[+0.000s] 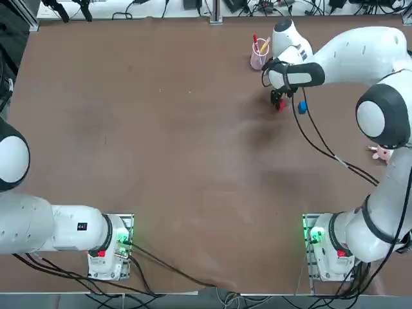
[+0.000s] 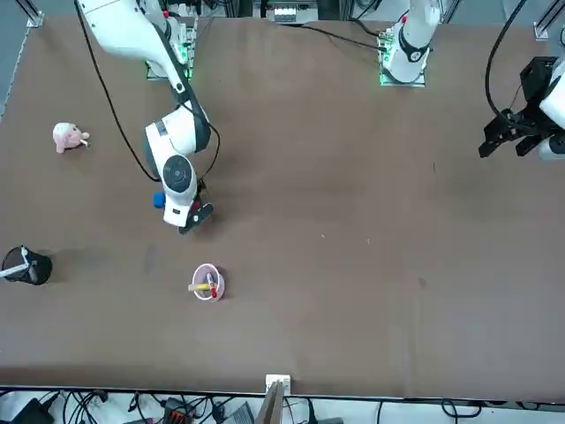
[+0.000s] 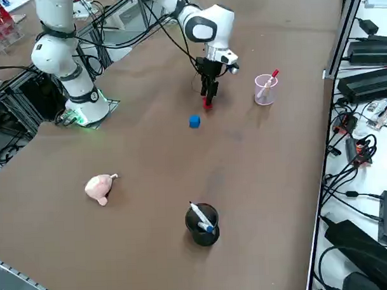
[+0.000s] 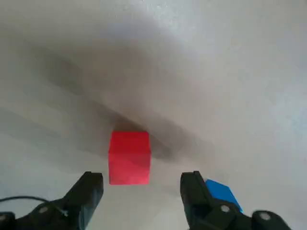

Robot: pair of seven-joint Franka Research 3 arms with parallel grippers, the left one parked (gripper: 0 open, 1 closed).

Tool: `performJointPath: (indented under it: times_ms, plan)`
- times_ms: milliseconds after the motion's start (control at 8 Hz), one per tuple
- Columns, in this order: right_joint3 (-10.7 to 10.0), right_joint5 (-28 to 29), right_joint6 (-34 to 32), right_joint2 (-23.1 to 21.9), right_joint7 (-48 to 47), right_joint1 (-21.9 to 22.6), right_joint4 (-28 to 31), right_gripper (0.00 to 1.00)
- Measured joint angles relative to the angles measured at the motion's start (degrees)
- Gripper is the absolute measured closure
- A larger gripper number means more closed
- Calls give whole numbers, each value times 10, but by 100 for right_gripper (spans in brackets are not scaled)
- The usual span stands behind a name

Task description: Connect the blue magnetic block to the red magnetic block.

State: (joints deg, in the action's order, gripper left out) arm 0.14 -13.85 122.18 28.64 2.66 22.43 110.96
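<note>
While right gripper (image 4: pixel 142 194) hovers with fingers apart, solid bright-red cube (image 4: pixel 129 158) sits between their lines; solid bright-blue cube (image 4: pixel 223 192) rests nearby, separate, on brown tabletop (image 3: pixel 151 204).

Robotics lab, robot arms (image 1: pixel 344 58), tangled cables (image 1: pixel 103 290)

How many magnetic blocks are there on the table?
2. The red block is near the open right gripper, ahead of its fingers; the blue block lies beside it, apart from the red one.
</note>
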Motion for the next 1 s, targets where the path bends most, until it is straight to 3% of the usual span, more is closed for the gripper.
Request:
performJointPath:
  times_ms: [500, 750, 875, 1000]
  plan:
    - [0, 0, 21, 19, -1, 1, 0, 3]
    - [0, 12, 25, 25, -2, 2, 0, 9]
    - [0, 17, 26, 25, -2, 2, 0, 16]
    - [0, 19, 26, 25, -2, 2, 0, 37]
